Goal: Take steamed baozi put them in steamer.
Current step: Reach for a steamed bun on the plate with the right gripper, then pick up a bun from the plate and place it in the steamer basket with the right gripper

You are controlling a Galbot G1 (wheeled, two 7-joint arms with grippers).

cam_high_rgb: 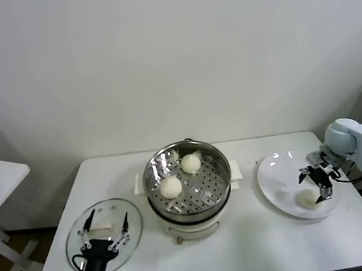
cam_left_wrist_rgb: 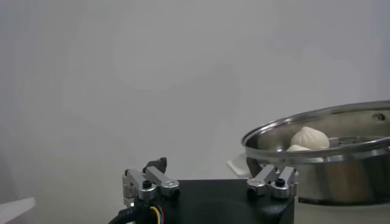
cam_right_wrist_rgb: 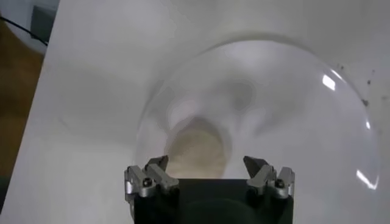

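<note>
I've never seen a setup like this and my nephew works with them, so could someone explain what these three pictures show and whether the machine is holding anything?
It is a two-armed robot at a white table. The wide picture comes from a camera on its head, looking down. The other two come from cameras on its wrists, so each shows that arm's own metal fingers at the edge.

In the middle stands a shiny steamer with two baozi on its perforated tray. Toward the robot's right lies a white plate with one more baozi. Toward its left lies a round glass lid.

The right gripper hovers open just over the bun on the plate, fingers either side, not closed on it. The left gripper waits open above the lid. Nothing is held.
</note>
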